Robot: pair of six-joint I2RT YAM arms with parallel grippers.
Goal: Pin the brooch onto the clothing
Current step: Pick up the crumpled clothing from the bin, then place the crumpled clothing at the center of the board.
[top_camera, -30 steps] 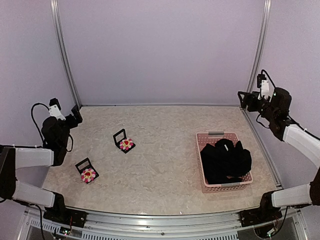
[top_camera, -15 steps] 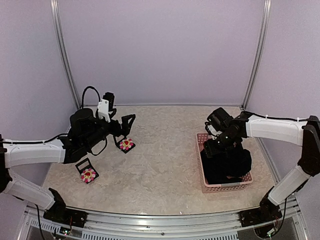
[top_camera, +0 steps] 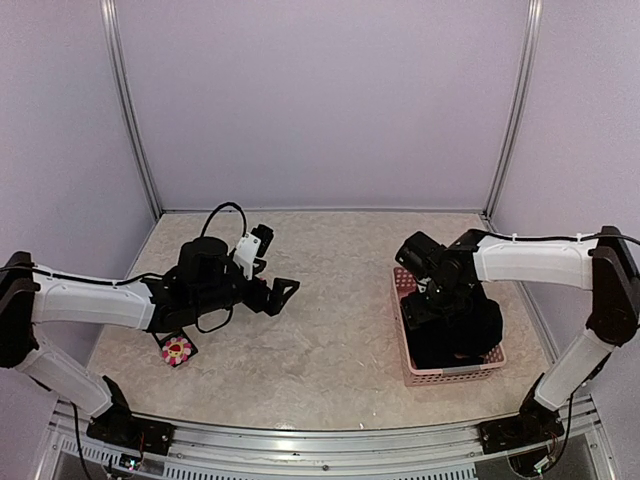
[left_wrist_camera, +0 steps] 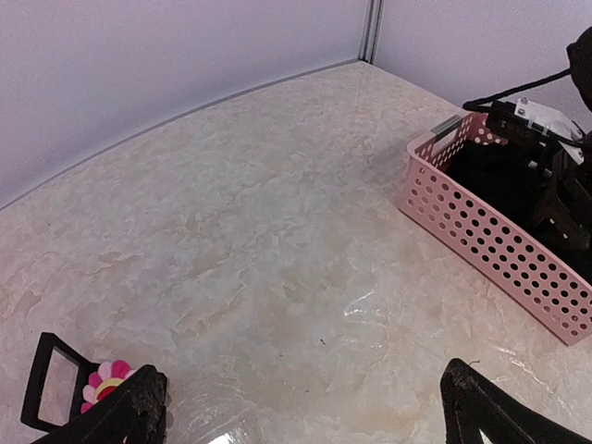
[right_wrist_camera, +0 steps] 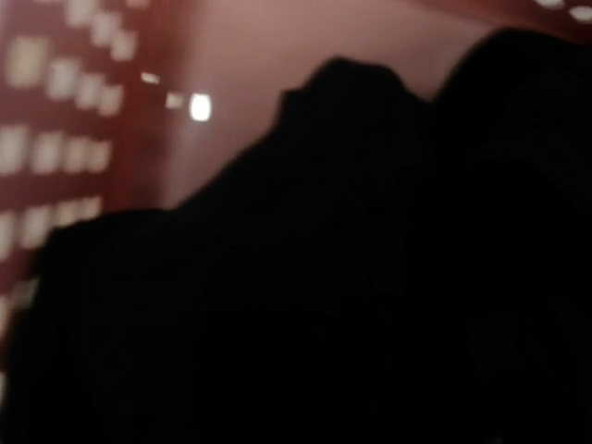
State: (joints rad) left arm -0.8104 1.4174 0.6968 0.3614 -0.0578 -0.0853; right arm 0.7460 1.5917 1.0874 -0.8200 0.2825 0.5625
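nearest the arm bases, a second flower brooch was seen lying on the pale marbled table, on a small black card, just on the near side of the left arm. a little farther in, the left jaws were held well above the table's left-centre and stood wide open, with nothing between them. the brooch was found at the lower left of the left wrist view (it was hidden beneath the arm in the top view). it lay on the table against an upright black frame and just beside one finger; whether they touched could not be told. well apart, on the right of the table, the clothing was bundled as a black heap inside a pink perforated basket. the right arm was bent down into that basket, its end against the fabric. the right wrist view was filled with dark, blurred cloth and a strip of pink wall, so the state of the right jaws could not be told. farthest off, plain lilac walls were seen.
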